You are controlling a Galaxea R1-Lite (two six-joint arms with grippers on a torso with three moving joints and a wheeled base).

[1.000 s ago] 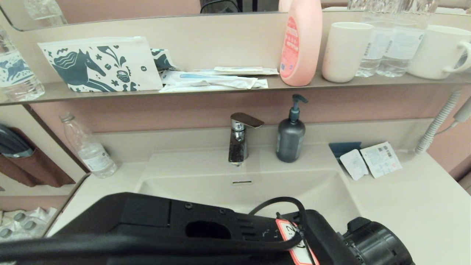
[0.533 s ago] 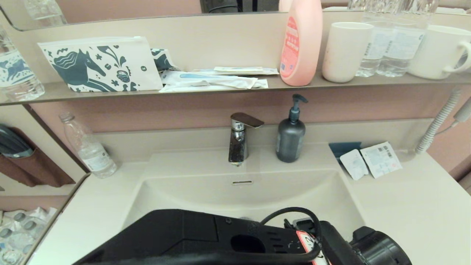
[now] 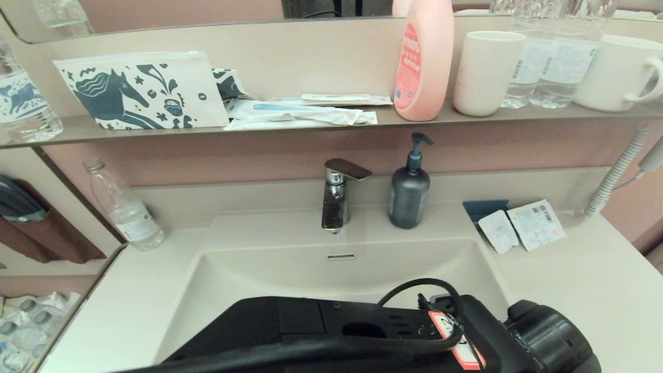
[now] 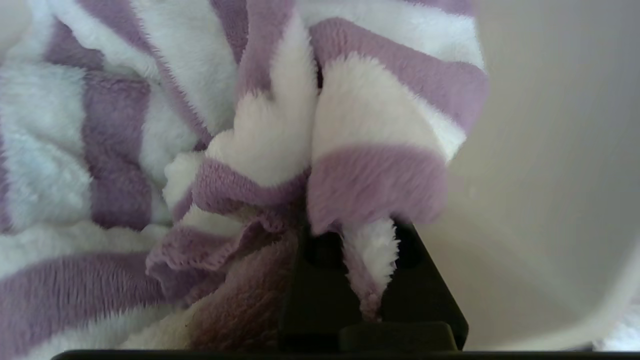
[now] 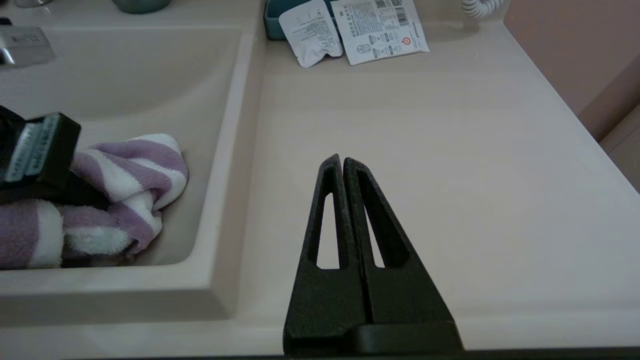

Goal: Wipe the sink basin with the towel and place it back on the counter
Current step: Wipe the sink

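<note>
Your left gripper is down inside the sink basin, its fingers pinched tight on a fold of the towel, whose lilac and white bulk is bunched in front of them against the basin's pale wall; from the right wrist view you see the towel heaped at the near right corner of the basin, with the left arm's black body lying over part of it. In the head view that arm fills the lower middle and hides the towel and the drain from you. Your right gripper hangs above the bare counter to the right of the basin, fingers pressed together and holding nothing. Behind the basin stand the chrome faucet and, just to its right, a dark soap pump bottle. Two white sachets lie at the counter's back right, partly over a small blue tray. A clear water bottle stands at the back left. The wall shelf above carries the horse-print pouch, a pink bottle and a white cup
</note>
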